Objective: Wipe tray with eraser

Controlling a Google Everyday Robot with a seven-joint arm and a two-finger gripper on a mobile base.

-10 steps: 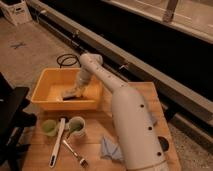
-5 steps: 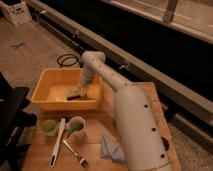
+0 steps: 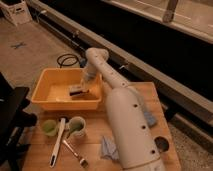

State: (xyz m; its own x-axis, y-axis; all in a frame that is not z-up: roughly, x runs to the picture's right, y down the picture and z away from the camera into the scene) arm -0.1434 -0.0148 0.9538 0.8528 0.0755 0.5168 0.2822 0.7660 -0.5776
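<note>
A yellow tray [image 3: 50,102] sits on the wooden table at the back left. My white arm reaches over from the right and down into the tray. My gripper [image 3: 80,88] is inside the tray, toward its right side, holding a dark eraser [image 3: 75,91]. The eraser is at the gripper's tip.
In front of the tray on the wooden table [image 3: 95,145] stand two green cups [image 3: 76,126], with a white brush [image 3: 56,142] between them and a smaller tool [image 3: 75,152]. A blue-grey cloth [image 3: 107,147] lies by the arm. A black chair [image 3: 12,115] stands at the left.
The gripper and the eraser have shifted a little across the tray floor, toward the tray's right side. Everything else stays where it was.
</note>
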